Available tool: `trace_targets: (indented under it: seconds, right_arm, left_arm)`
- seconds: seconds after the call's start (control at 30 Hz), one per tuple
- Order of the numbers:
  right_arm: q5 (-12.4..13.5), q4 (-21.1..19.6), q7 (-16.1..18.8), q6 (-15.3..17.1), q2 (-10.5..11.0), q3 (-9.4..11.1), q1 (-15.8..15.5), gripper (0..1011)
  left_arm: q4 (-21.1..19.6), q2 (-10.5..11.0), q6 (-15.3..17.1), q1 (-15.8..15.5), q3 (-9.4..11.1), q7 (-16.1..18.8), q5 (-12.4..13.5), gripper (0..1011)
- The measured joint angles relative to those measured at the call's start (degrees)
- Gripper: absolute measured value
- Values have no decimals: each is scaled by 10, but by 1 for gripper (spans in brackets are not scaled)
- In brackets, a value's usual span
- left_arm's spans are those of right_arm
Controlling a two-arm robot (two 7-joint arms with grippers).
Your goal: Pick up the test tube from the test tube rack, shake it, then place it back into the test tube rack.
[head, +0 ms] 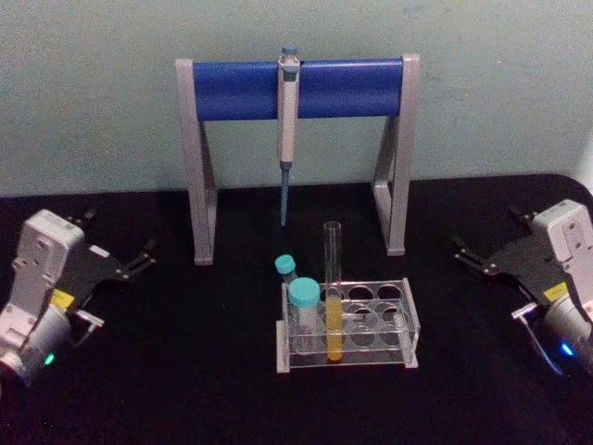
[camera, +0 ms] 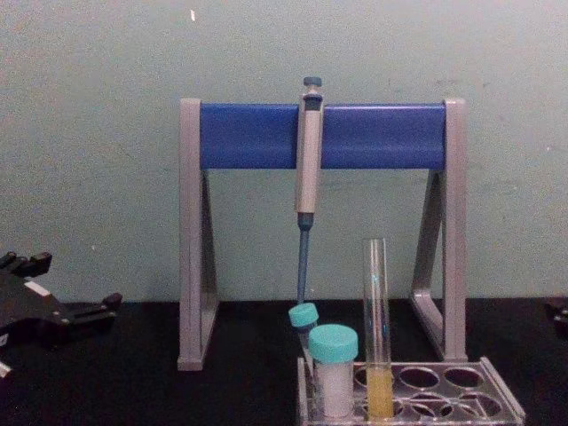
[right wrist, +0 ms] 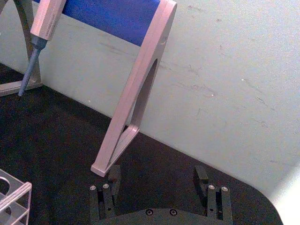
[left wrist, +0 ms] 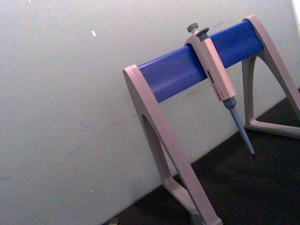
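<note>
The test tube stands upright in the test tube rack, lower middle of the frame, so its yellow liquid cannot spill. The left gripper, far left, and right gripper, far right, are wide open and empty — ready to reach in.

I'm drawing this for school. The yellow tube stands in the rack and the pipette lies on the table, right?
Not quite. The tube stands in the rack, but the pipette hangs on the blue bar; the chest view shows it.
</note>
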Motion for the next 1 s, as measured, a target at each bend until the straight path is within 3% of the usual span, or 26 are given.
trace_targets:
  seconds: [1.0]
  right_arm:
    - [0,0,0,0,1,0,0,1000]
  left_arm:
    - [0,0,0,0,0,0,0,1002]
